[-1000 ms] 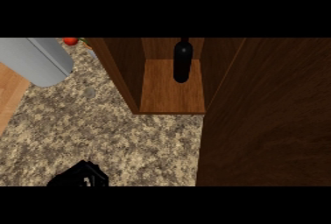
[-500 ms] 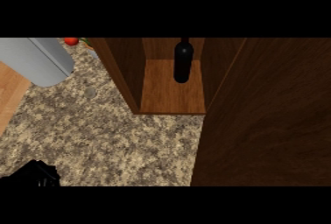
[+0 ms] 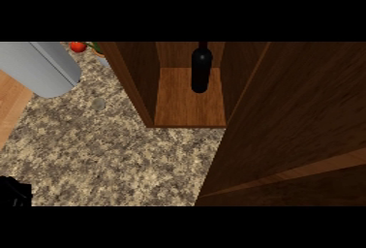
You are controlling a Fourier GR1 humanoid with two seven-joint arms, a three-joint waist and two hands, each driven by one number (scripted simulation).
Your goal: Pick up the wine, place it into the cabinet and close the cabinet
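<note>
Counter top (image 3: 107,150): speckled stone look, beige and brown granite pattern, matt. Cabinet (image 3: 190,104): brown wood with visible grain, shelf floor lighter and warmer than the side walls. Cabinet door (image 3: 293,121): dark wood, fine streaked grain, low sheen. Wine bottle (image 3: 201,68): black, glossy like glass, faint highlight on the shoulder. Grey rounded object (image 3: 43,68) at upper left: smooth, brushed-metal look, soft sheen. Strip at left edge (image 3: 10,104): pale wood, smooth. Left hand (image 3: 13,192): black, matt.

Only a black, blocky bit of the left hand (image 3: 13,191) shows.
</note>
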